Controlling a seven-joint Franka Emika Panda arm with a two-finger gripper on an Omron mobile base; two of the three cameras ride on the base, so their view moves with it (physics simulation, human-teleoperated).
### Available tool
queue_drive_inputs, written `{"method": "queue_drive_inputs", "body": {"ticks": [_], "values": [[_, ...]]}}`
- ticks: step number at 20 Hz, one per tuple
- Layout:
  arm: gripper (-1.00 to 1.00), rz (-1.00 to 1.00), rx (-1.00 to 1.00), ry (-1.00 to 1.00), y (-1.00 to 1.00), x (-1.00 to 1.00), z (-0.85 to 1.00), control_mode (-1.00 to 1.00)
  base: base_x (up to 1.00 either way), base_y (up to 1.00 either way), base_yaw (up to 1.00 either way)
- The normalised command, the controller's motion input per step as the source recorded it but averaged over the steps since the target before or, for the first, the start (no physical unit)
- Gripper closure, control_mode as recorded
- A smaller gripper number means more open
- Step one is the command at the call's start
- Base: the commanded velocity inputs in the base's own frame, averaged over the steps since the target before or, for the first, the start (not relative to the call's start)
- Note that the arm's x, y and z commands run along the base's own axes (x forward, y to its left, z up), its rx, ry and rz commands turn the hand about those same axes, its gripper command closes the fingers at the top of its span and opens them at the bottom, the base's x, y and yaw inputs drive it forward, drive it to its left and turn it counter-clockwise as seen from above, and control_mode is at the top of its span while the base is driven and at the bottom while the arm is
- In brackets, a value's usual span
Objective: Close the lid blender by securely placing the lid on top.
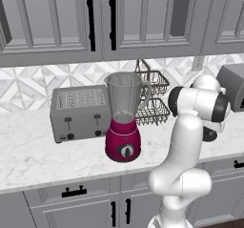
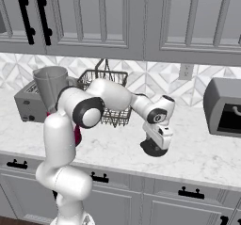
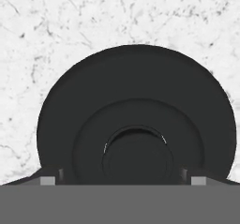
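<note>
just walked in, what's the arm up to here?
The arm is reaching down to the black lid, which lies flat on the marble counter to the right of the blender. The pincer sits right over the lid's centre knob, a fingertip on either side, but it has not closed on it yet. The blender jar is open on top, so the lid has not been placed yet.

white arm bent forward and down, gripper (image 2: 155, 149) pointing straight downward, fingertips (image 3: 47, 180) spread wide
</note>
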Motion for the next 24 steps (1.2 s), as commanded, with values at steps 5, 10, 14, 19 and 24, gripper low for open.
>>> {"method": "queue_drive_inputs", "body": {"ticks": [5, 10, 14, 19, 24], "values": [[1.0, 0.0, 0.03, -0.09, -0.19, -0.21, -0.66, -1.0, 0.0, 0.0, 0.0], [1.0, -0.01, 0.01, -0.08, -0.02, -0.03, -0.77, -1.0, 0.0, 0.0, 0.0], [1.0, -0.05, 0.0, -0.13, -0.03, -0.11, -0.64, -1.0, 0.0, 0.0, 0.0], [1.0, -0.01, 0.0, 0.01, 0.17, 0.22, -1.0, -1.0, 0.0, 0.0, 0.0], [1.0, 0.0, 0.0, 0.1, 0.27, 0.35, -0.93, -1.0, 0.0, 0.0, 0.0]]}}
